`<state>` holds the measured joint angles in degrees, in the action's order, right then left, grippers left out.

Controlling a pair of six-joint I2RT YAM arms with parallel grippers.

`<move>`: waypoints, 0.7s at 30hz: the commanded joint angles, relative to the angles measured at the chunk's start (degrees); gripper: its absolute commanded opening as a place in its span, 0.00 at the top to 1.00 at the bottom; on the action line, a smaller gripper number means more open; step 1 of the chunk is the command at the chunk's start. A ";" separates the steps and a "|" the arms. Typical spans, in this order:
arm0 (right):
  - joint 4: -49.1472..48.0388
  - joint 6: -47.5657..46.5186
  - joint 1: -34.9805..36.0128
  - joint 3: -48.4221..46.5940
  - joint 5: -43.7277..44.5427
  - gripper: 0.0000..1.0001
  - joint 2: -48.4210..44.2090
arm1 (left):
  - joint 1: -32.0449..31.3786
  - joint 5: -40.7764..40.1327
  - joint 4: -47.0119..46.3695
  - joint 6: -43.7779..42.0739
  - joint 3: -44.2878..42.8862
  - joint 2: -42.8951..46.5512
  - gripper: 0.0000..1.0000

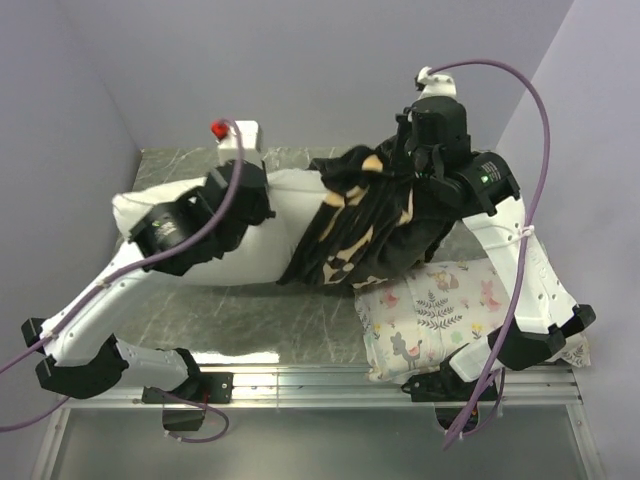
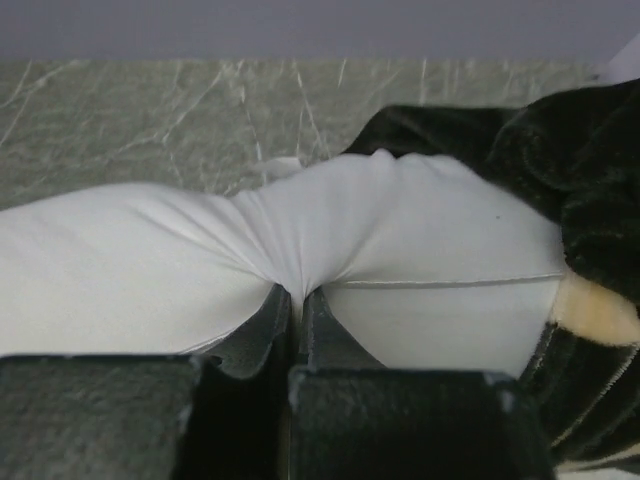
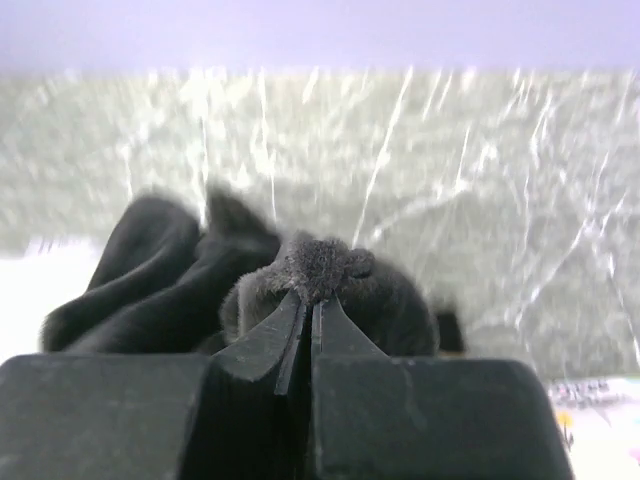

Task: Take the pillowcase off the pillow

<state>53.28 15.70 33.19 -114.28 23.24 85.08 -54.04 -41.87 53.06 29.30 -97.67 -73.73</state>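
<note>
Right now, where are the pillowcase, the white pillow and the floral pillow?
pillowcase (image 1: 345, 225): top view, bunched black folds near its middle.
pillow (image 2: 420, 230): left wrist view, bare white fabric of its exposed part.
floral pillow (image 1: 440, 310): top view, centre of its printed face.

You have two pillows here: one plain white pillow (image 1: 285, 225) and one floral pillow (image 1: 430, 315). You get just one pillowcase (image 1: 365, 225) (black plush).
</note>
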 commanded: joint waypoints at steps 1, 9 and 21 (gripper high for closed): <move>-8.96 -1.64 -1.55 -1.49 0.93 0.98 -1.41 | 2.00 -4.73 -0.43 -1.79 -11.37 -1.48 1.00; -23.04 -1.65 -2.16 13.46 -17.16 0.44 8.16 | 30.55 25.50 -16.56 4.53 11.39 -5.19 1.00; -27.51 0.02 2.58 19.42 -8.76 0.20 0.01 | 41.74 36.15 -30.91 10.25 27.54 -13.53 0.72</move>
<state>29.26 15.14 33.69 -97.93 11.33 91.79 -12.88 -8.86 19.75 38.63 -72.29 -84.25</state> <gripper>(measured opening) 0.792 0.222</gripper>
